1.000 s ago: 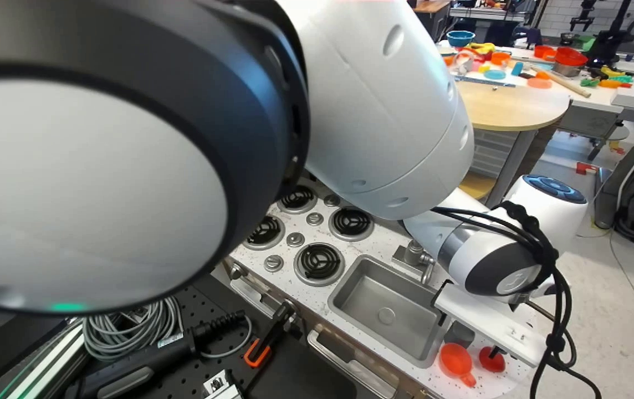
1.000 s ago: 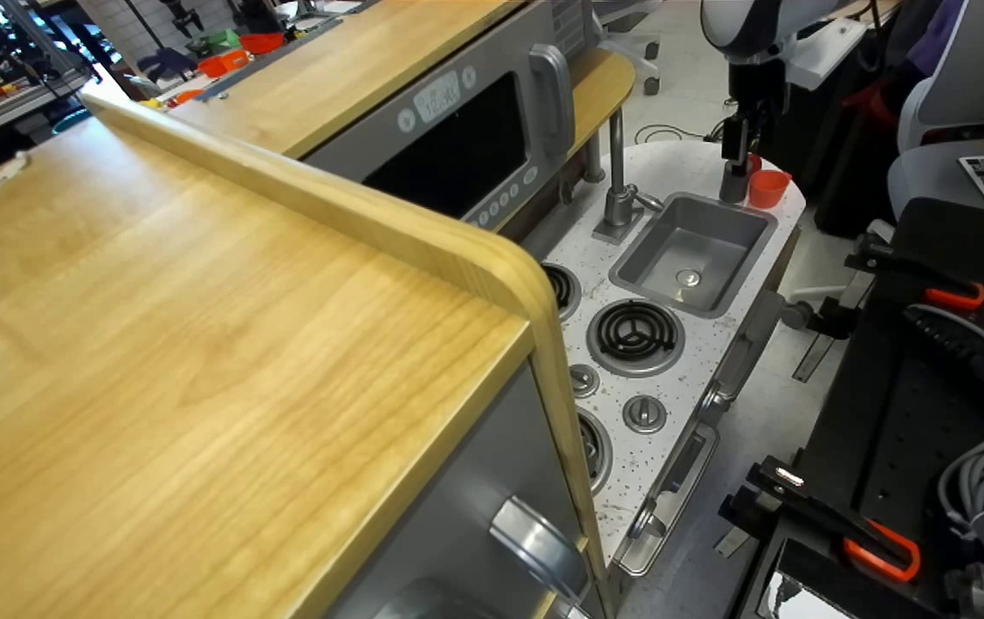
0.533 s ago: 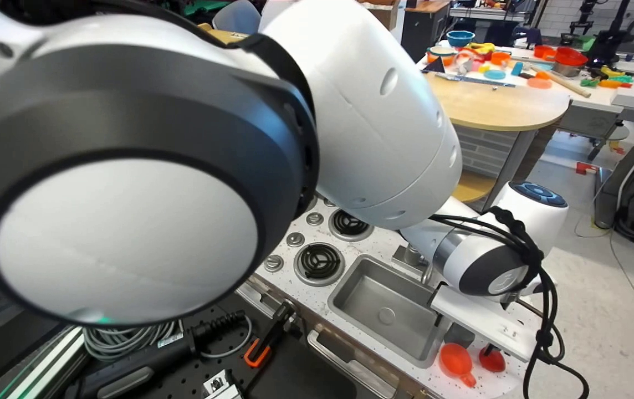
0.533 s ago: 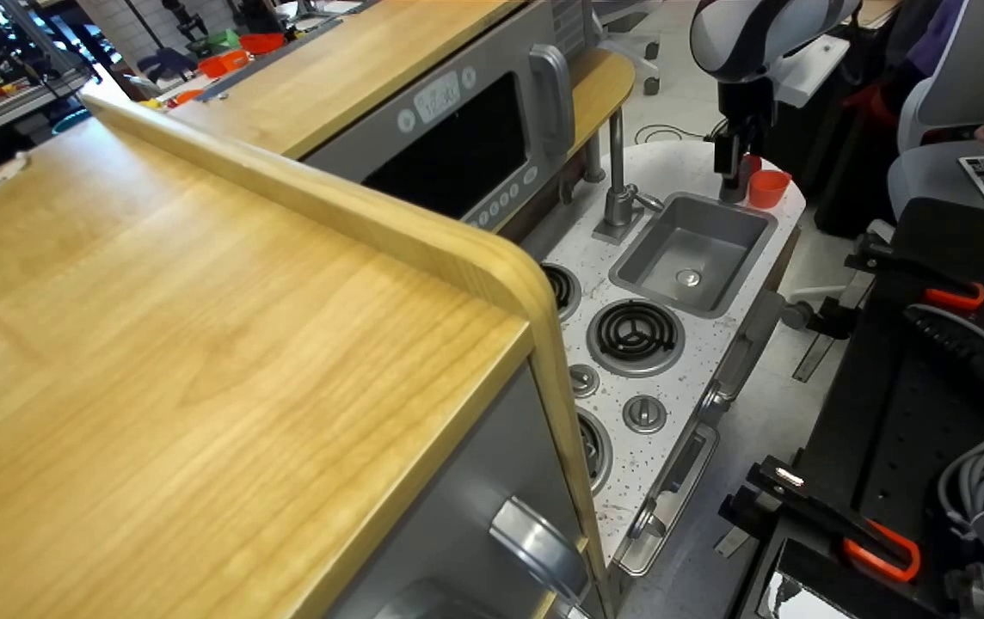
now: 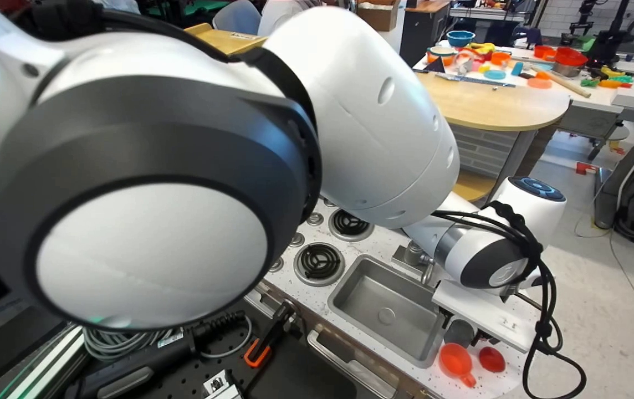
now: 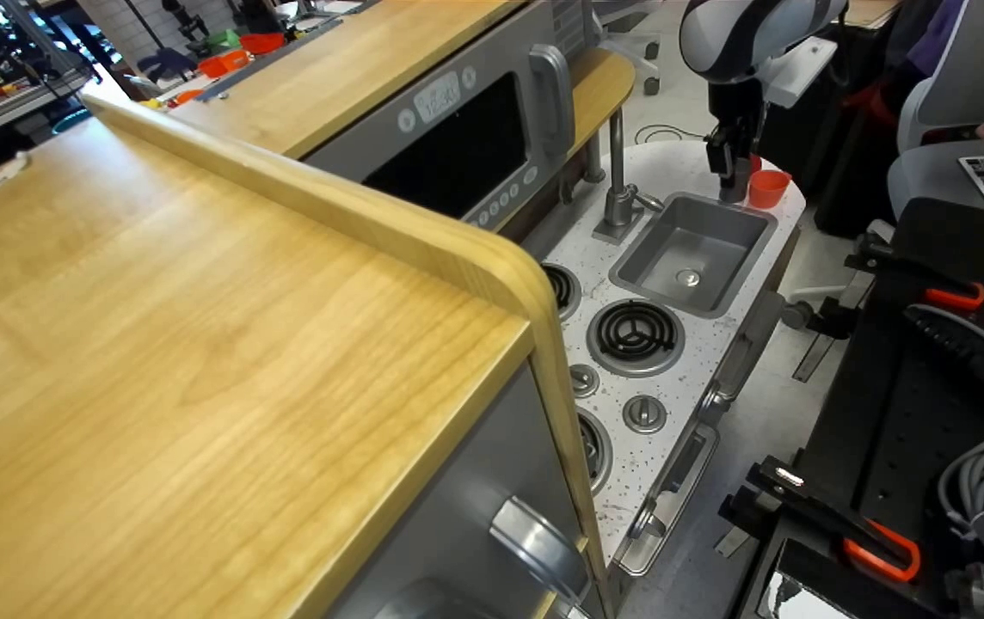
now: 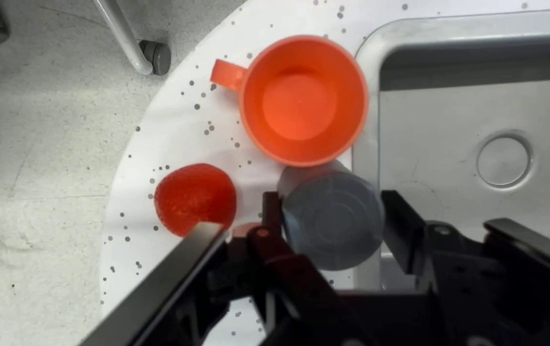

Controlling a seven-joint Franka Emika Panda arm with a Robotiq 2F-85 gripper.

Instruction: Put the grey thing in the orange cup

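Lined up, not yet delivered

Across the wrist view from the left. First, the red strawberry (image 7: 195,198), no part of this job, on the white, grey-flecked counter (image 7: 179,129). Next, the orange cup (image 7: 301,103), upright and empty, awaiting its load. And just below in that view, the grey cylinder (image 7: 332,226), close beside the orange cup and apparently resting on the same counter, with the gripper (image 7: 331,206) astride! Spread about as wide as the grey cylinder, a jaw to either side; squeezed tight or merely alongside, cannot tell. Done, seemingly: the approach. Left to do: a sure hold, a lift, a short hop, a release. Farther right, the sink (image 7: 429,120), near enough to call for care (nasty spot for a fumble).

Now surfaces, same direction. On the red strawberry, pitted, rounded skin, probably plastic. For the orange cup, glossy-looking moulded plastic, thin-rimmed and stubby-handled. On the grey cylinder, a dull sheen and a round face ringed like a target; hollow or solid, hard to judge. Last, satin-looking grey in the sink, rounded at the corner, with a round drain (image 7: 503,161) in the floor.
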